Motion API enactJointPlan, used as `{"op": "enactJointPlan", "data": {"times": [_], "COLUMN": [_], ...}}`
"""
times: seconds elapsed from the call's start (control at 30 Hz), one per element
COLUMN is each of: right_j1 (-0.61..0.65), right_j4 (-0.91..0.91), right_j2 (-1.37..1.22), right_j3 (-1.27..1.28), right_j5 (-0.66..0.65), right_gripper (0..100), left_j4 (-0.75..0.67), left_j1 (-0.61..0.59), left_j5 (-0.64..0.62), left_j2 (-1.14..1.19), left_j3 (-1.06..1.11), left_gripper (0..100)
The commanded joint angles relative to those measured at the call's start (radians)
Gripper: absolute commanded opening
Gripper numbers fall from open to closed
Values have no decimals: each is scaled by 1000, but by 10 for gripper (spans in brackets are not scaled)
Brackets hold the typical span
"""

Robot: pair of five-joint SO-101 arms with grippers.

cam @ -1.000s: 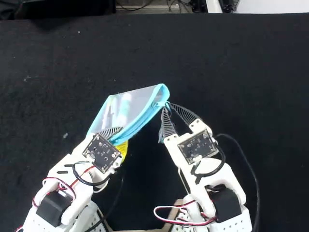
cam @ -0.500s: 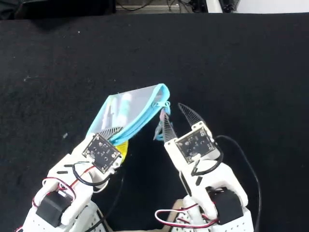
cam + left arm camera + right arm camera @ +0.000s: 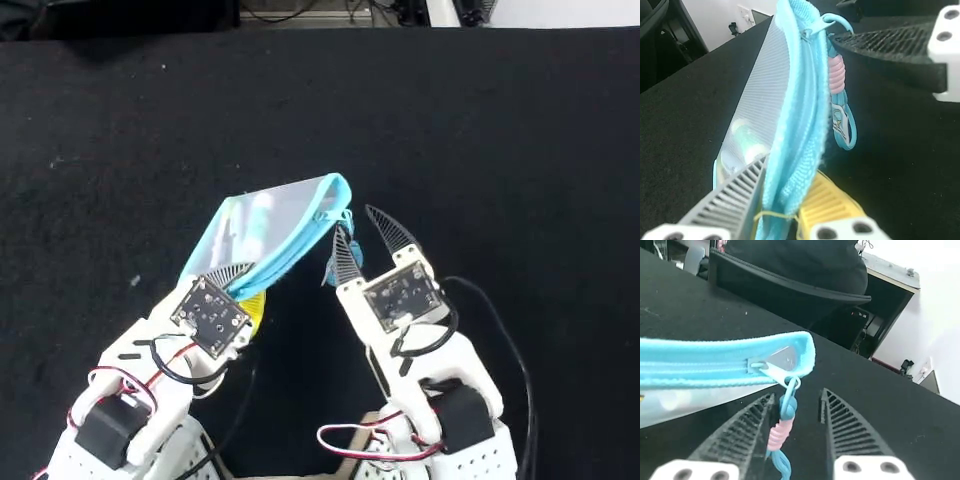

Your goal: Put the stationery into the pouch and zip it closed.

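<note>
Pouch stood over the table, near end inside the left claw; the zip pull at its far end hung beside the right claw.

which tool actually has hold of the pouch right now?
The left tool, shut on the pouch's end nearest the arms. The right tool is open, and the zipper pull hangs loose between its jaws.

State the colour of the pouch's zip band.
The zip band is light blue, clearest in the right wrist view.
</note>
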State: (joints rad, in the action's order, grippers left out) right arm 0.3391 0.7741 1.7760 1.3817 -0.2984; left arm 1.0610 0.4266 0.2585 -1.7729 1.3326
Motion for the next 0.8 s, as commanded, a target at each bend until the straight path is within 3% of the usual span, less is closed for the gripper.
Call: {"op": "enactJointPlan", "data": {"times": [0.0, 0.13, 0.5, 0.77], "right_j1": [-18, -18, -25, -26], "right_j4": [-35, -35, -80, -71], "right_j2": [4, 4, 2, 13], "right_j3": [-5, -5, 36, 30], "right_j5": [18, 18, 17, 26], "right_gripper": [113, 51, 60, 10], "left_j4": [17, 17, 17, 17], "left_j1": [-10, -10, -10, -10], "left_j5": [-12, -12, -12, -12], "left_j2": [11, 11, 11, 11], "left_j3": [22, 24, 24, 24], "left_gripper": [30, 30, 30, 30]}}
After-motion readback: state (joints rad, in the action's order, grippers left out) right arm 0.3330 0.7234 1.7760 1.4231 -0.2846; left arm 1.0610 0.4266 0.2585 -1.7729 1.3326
